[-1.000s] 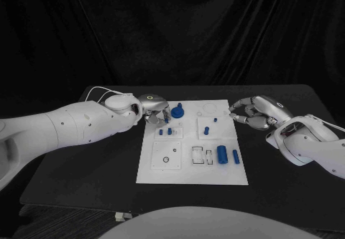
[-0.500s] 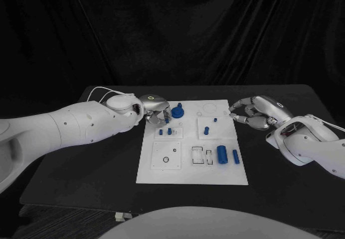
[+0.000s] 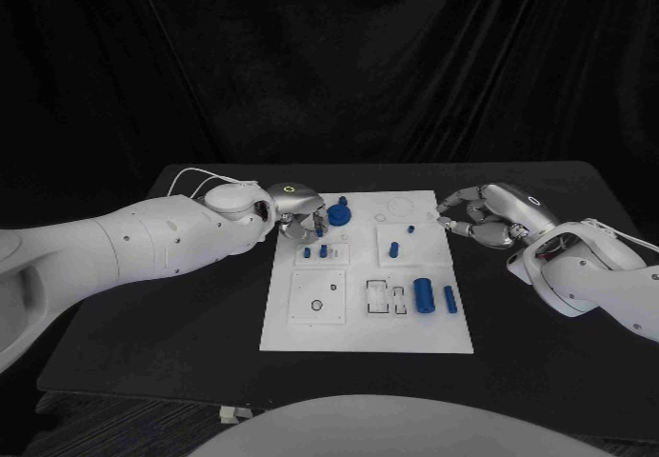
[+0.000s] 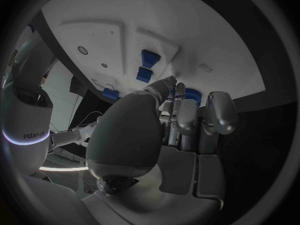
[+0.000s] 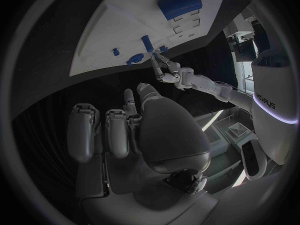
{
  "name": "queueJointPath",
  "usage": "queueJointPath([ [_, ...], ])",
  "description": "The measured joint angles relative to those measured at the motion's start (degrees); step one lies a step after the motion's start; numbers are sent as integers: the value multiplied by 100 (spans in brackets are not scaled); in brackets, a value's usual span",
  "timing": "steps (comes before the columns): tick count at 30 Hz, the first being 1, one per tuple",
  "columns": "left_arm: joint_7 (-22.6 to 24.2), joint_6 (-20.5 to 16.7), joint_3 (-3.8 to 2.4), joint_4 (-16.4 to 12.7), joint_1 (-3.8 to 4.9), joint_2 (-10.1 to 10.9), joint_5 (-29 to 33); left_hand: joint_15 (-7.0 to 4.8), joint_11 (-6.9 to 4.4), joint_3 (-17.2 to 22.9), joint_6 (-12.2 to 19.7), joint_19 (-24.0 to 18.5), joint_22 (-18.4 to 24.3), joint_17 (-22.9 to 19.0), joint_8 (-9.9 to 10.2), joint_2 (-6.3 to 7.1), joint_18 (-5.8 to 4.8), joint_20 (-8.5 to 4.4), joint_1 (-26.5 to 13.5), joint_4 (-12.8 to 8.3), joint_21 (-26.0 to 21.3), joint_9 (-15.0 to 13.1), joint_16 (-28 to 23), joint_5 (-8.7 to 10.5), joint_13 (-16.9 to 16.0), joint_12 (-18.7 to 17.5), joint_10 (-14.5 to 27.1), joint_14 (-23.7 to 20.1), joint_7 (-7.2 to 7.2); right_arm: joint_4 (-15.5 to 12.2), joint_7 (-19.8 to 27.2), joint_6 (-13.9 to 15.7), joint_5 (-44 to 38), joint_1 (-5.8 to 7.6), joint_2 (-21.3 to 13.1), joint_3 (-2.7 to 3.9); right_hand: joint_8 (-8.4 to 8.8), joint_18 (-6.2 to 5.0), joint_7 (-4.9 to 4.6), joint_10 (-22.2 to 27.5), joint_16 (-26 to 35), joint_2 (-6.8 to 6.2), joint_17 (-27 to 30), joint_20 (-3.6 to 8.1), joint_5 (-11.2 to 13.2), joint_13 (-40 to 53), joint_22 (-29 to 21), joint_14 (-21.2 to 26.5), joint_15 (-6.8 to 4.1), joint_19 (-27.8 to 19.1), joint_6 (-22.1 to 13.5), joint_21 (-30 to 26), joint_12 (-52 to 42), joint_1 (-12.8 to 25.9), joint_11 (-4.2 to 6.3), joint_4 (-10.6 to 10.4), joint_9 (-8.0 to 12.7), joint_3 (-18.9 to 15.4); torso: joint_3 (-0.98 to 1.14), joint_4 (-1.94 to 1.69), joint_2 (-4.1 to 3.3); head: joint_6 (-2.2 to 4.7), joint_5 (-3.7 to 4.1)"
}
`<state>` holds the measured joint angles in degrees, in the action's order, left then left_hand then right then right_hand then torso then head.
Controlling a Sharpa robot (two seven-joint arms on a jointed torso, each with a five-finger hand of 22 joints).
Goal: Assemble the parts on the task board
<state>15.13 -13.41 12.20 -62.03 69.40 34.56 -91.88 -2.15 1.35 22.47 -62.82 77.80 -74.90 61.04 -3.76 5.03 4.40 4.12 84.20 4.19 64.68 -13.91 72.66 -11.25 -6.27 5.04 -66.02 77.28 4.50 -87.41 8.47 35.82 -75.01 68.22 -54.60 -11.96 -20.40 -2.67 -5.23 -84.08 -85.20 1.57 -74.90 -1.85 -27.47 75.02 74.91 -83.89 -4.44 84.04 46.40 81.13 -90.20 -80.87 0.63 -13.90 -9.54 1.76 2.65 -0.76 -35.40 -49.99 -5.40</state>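
While the board lies flat in the middle of the black table, its long side running away from the robot, several blue parts are seen on it. A round blue part with an upright stem stands near the far left corner of the board. Two short pegs stand side by side in a small oblong plate on the left half, and one peg stands in a similar plate on the right half, with a smaller peg just beyond it. Nearer to the robot, a thick cylinder lies on the right half, and a thin pin lies just beside it, close to the right edge. A small dark ring is seen on a square plate in the near left part. The left hand is placed over the far left corner of the board, just beside the round part; its fingers are curled close together and pointed down toward the board, but it cannot be told whether something is pinched between them. The right hand is held at the right edge of the board, near its far end; its fingers are curled in toward the palm, and nothing is seen in them.
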Motion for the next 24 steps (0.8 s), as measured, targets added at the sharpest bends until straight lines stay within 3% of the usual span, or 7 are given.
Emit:
queueJointPath([
  [12,-2,10,-2,-14,-3,7,0,-11,0,22,50,-92,0,-143,1,14,0,13,-14,-23,-133,6,-105,14,4,-41,0,-92,-25,2,-5,0,0,-7,9,2,0,0,-8,0,0,16,0,0,0,5,4,0,0,0,8,0,-5,-16,0,16,3,16,1,0,2,0,-15],
  [18,-34,17,0,-6,-12,10,0,-61,-48,72,572,-114,0,-198,16,91,1,30,-91,-25,-217,150,-169,189,51,-115,49,-145,-159,2,-8,0,0,-8,10,1,0,0,-8,1,0,11,0,0,-24,7,4,0,0,0,8,0,-11,-59,-1,39,9,39,1,1,2,0,-19],
  [20,-71,24,1,2,-14,10,0,2,21,88,867,-217,0,-313,16,165,93,32,-166,-8,-371,229,-276,327,87,-134,211,-251,-304,2,-8,0,0,-9,11,0,0,0,-8,9,0,10,0,0,-23,7,4,0,0,0,8,0,-12,-59,-9,72,16,37,1,1,2,0,-14],
  [24,-159,39,1,41,-14,10,-1,53,85,66,1240,-276,0,-436,16,273,91,49,-273,76,-553,329,-368,544,140,-135,540,-340,-420,3,-8,0,0,-10,13,0,0,0,-8,9,0,-12,0,0,-23,3,4,0,1,0,8,0,-12,-82,-9,72,19,40,1,1,2,0,-16],
])
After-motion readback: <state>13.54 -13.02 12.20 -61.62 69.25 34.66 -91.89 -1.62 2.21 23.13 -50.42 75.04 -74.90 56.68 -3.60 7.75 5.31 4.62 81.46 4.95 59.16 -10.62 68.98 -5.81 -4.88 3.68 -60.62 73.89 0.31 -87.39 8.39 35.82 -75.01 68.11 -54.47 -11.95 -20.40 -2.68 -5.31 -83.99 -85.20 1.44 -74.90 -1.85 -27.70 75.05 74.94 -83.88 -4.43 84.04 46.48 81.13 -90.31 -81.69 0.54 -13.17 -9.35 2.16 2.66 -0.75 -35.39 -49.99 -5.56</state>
